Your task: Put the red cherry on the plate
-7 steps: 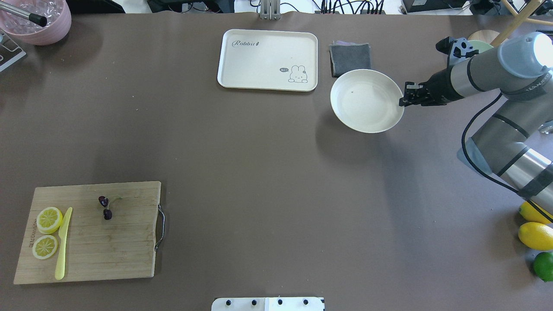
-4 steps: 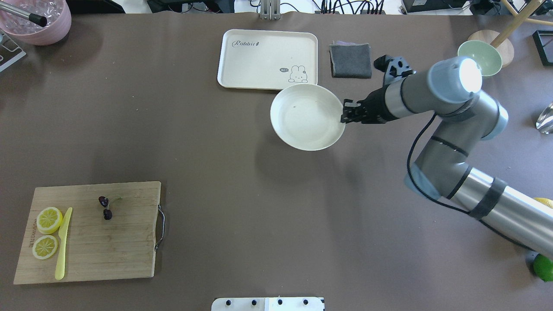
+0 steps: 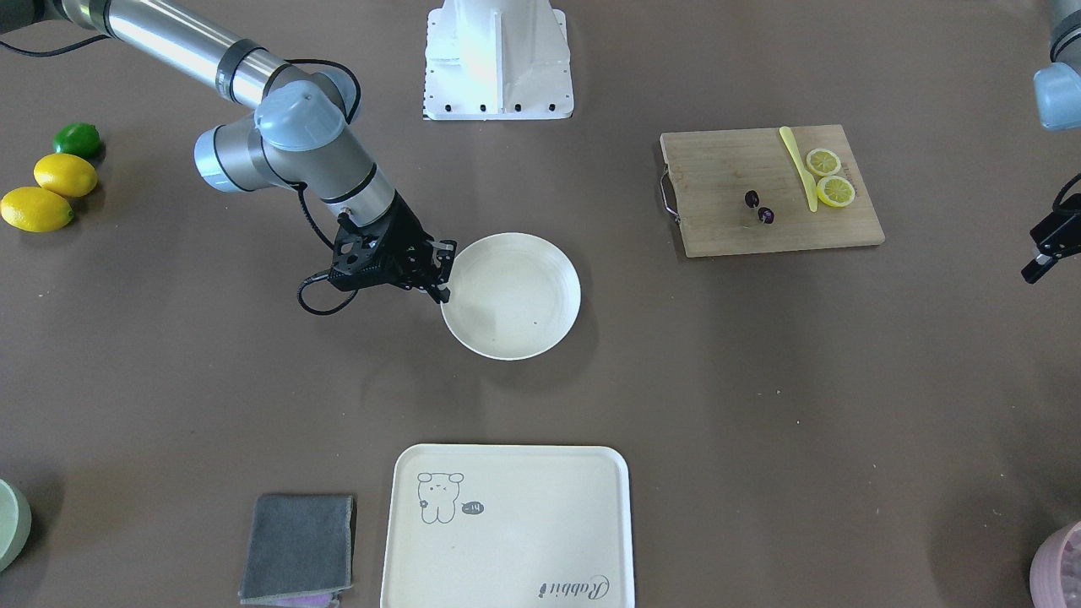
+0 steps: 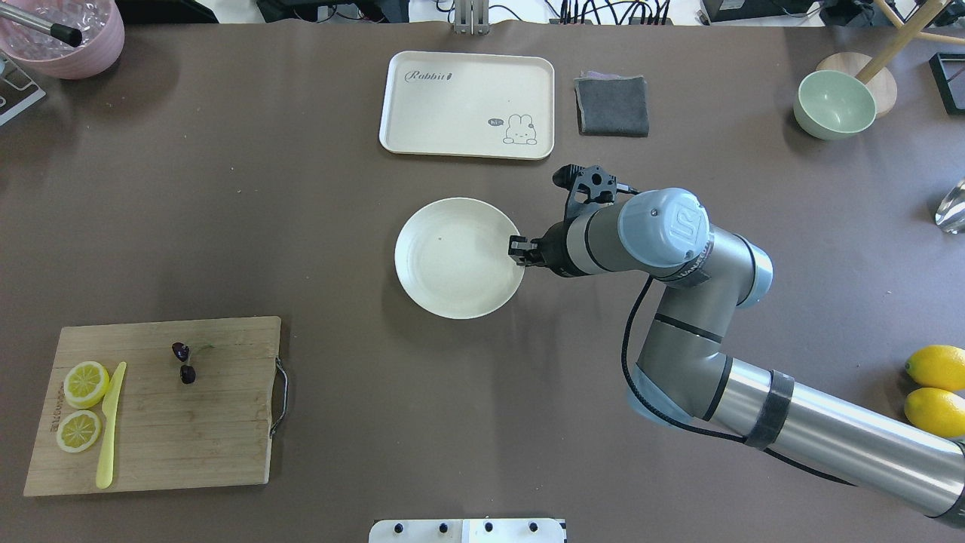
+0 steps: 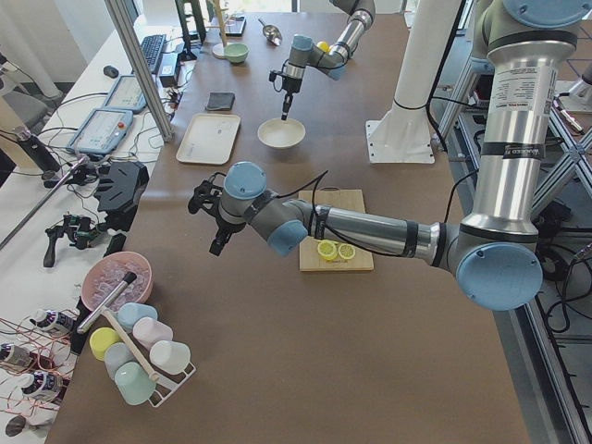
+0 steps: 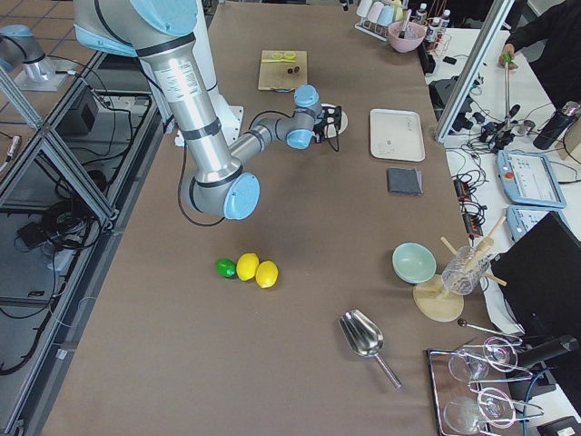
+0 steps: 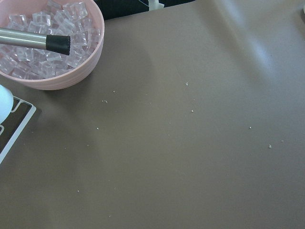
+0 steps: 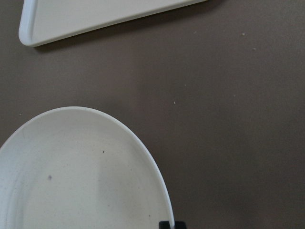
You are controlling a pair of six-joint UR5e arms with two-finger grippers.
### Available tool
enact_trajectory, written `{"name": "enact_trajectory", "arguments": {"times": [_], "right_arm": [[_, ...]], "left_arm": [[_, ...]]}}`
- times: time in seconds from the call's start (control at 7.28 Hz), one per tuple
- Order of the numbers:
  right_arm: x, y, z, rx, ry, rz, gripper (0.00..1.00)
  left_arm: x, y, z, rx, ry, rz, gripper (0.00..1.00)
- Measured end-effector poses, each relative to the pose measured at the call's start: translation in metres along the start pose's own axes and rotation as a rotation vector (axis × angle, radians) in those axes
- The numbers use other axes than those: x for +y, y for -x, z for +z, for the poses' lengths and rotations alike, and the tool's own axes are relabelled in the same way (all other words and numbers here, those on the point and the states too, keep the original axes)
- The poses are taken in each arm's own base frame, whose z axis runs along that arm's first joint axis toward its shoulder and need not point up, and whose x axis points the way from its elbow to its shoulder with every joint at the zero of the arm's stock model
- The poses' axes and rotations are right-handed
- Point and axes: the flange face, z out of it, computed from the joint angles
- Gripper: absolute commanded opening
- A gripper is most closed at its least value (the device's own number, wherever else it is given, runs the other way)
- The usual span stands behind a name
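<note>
The round cream plate (image 4: pixel 458 258) is near the table's middle, and my right gripper (image 4: pixel 519 249) is shut on its right rim. The front-facing view has the same grip, the right gripper (image 3: pixel 443 272) pinching the plate (image 3: pixel 511 295) at its edge. In the right wrist view the plate (image 8: pixel 81 181) fills the lower left. Two red cherries lie on a wooden cutting board (image 4: pixel 158 422) at the front left, far from the plate. My left gripper (image 3: pixel 1045 249) shows only at the front-facing view's right edge, and it is open.
A cream tray (image 4: pixel 467 104) and a grey cloth (image 4: pixel 611 105) lie behind the plate. Two lemon slices (image 4: pixel 83 403) and a yellow knife (image 4: pixel 110 426) share the board. A green bowl (image 4: pixel 834 104), lemons (image 4: pixel 935 388) and a pink ice bowl (image 4: pixel 68 38) sit at the edges.
My right arm has carried the plate leftwards and towards the robot, from beside the grey cloth to the table's middle. The cherries and board have not moved.
</note>
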Motion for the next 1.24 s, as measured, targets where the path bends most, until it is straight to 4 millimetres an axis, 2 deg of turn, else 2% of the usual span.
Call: {"name": "enact_trajectory", "arguments": {"times": [0.27,0.41,0.55,0.82,0.96,1.1,1.24], "right_arm": [[0.01,-0.002,0.006,0.019,0.009,-0.006,0.25],[0.012,-0.005,0.007,0.025,0.014,-0.009,0.78],[0.012,-0.006,0.006,0.027,0.015,-0.008,1.0],[0.003,-0.003,-0.008,0.029,0.005,0.0,1.0],[-0.009,0.001,-0.025,0.049,0.007,0.015,1.0],[-0.028,0.0,-0.046,0.07,0.015,0.036,1.0],[-0.05,-0.006,-0.063,0.083,0.021,0.044,1.0]], "left_arm": [[-0.003,-0.002,0.0,0.002,-0.003,0.004,0.98],[-0.006,-0.004,0.0,0.004,-0.005,0.012,0.98],[-0.01,-0.007,0.0,0.006,-0.007,0.016,0.98],[-0.014,-0.011,0.001,0.013,-0.009,0.015,0.98],[-0.013,-0.014,0.0,0.023,-0.023,0.019,0.98],[-0.013,-0.029,0.006,0.048,-0.036,0.004,0.98],[-0.012,-0.06,0.023,0.077,-0.038,-0.047,0.98]]}}
